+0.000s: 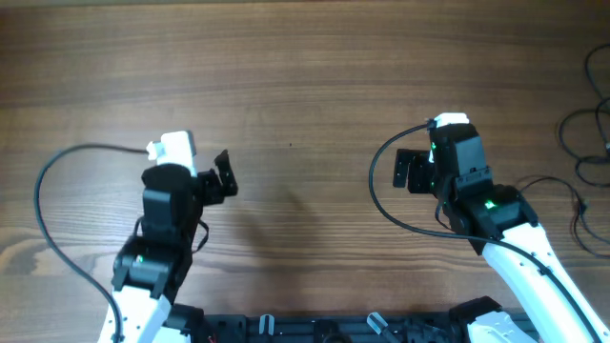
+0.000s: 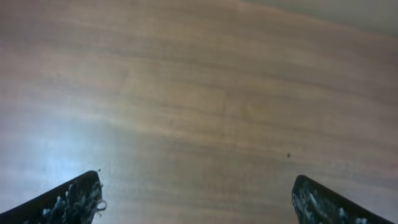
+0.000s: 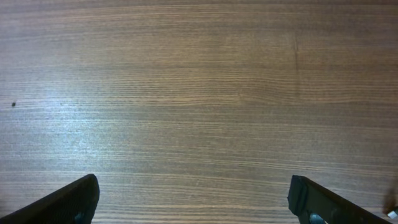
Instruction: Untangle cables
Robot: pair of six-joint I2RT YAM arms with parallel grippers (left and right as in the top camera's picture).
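Both arms were held well above the table [image 1: 305,67]. The left gripper [image 1: 225,177] and right gripper [image 1: 412,171] were spread empty, well apart from the cables [image 1: 586,160].

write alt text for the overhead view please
Over a wooden table, the left gripper and right gripper are both open and empty. Thin black cables lie in loose loops at the picture's right edge, past the right gripper.

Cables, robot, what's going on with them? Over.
Left gripper open, empty. Right gripper open, empty. Cables loose at right edge of table, untouched. Nothing between them and right gripper.
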